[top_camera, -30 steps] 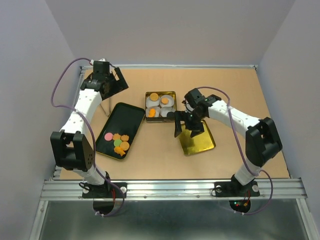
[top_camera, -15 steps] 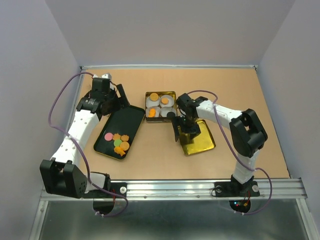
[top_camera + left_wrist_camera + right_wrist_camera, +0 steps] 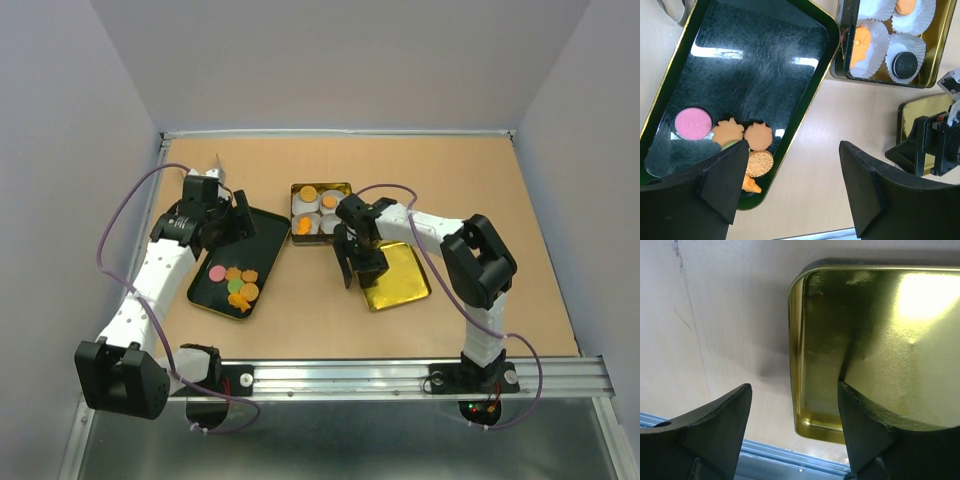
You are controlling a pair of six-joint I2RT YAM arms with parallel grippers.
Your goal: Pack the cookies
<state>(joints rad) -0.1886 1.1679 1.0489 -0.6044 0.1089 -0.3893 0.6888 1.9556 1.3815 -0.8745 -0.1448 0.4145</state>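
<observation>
Both arms are reaching in toward the middle. The left arm (image 3: 150, 275) has its elbow folded low by the near left corner, with the white forearm running up and away. The left pincer (image 3: 232, 222) tips down with its jaws spread wide and nothing between them. The right arm (image 3: 440, 228) bends at a raised elbow on the right and stretches left. The right pincer (image 3: 358, 268) hangs low, pointing down, jaws also wide apart and empty.
</observation>
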